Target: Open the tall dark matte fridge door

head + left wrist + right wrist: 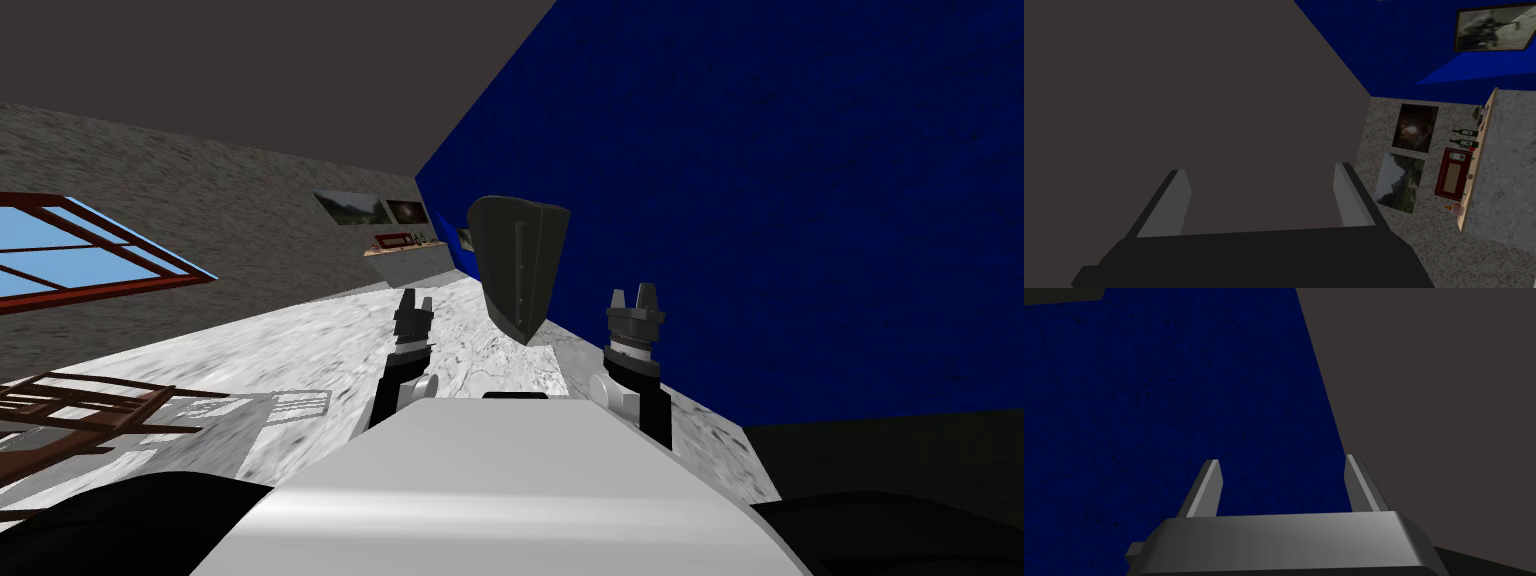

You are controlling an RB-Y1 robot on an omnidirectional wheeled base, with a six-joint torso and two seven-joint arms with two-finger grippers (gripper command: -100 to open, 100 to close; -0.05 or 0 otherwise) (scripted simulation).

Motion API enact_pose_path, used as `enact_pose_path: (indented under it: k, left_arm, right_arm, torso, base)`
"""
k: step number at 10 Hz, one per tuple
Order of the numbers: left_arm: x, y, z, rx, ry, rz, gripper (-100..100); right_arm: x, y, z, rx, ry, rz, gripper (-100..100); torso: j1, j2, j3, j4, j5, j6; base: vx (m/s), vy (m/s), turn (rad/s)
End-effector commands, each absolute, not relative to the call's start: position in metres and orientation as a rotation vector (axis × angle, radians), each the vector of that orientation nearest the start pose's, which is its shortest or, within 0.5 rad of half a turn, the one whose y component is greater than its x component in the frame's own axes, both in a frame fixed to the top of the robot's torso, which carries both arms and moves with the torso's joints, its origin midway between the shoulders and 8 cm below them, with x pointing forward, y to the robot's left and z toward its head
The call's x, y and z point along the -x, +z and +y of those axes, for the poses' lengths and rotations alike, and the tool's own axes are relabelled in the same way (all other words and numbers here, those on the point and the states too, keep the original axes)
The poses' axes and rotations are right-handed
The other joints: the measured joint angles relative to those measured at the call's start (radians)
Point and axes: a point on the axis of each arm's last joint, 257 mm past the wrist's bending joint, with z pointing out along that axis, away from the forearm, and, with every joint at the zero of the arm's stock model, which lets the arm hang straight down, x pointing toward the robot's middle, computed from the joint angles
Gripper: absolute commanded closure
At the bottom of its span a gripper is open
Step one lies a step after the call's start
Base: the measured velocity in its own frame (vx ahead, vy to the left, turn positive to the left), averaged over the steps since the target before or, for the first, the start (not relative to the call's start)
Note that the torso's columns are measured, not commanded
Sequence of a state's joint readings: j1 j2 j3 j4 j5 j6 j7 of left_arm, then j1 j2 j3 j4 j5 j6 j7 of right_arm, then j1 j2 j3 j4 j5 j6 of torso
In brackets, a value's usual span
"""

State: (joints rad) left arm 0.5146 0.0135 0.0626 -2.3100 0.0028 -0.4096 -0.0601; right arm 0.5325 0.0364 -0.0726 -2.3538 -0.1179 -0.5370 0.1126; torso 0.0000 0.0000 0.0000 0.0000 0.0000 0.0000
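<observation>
A tall dark fridge point(520, 265) stands ahead of me against the blue wall point(780, 200), some way across the pale floor. A thin vertical handle point(517, 262) runs down its front, and the door looks flush with the body. My left gripper point(413, 300) is raised in front of my chest, left of the fridge and well short of it. Its fingers point(1174, 200) stand open with nothing between them. My right gripper point(633, 297) is held up at the same height, right of the fridge, also open and empty, as its fingers point(1206, 488) show.
A counter point(405, 248) with a dark red box point(1453, 175) and bottles point(1466, 137) runs along the far grey wall. Pictures point(372, 210) hang above it. A red-framed window point(80, 250) and a wooden rack point(70, 405) are at the left. Pale floor point(300, 350) lies between me and the fridge.
</observation>
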Motion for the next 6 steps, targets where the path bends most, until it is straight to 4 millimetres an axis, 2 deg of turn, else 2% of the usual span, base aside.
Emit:
enact_pose_path:
  k: [1, 6]
  left_arm:
    - [-0.3477, 0.0171, 0.3029, 0.677, -1.163, 0.682, 0]
    - [-0.3476, 0.0172, 0.3029, 0.677, -1.163, 0.681, 0]
  right_arm:
    - [-0.3104, 0.0541, -0.3185, -0.637, 1.199, 0.481, 0]
    - [-0.3103, 0.0543, -0.3185, -0.637, 1.199, 0.481, 0]
  torso:
    - [0.000, 0.040, -0.082, 0.041, 0.000, 0.000]
    - [0.000, 0.396, -0.792, 0.396, 0.000, 0.000]
  base:
    - [0.000, 0.000, 0.000]
    - [0.000, 0.000, 0.000]
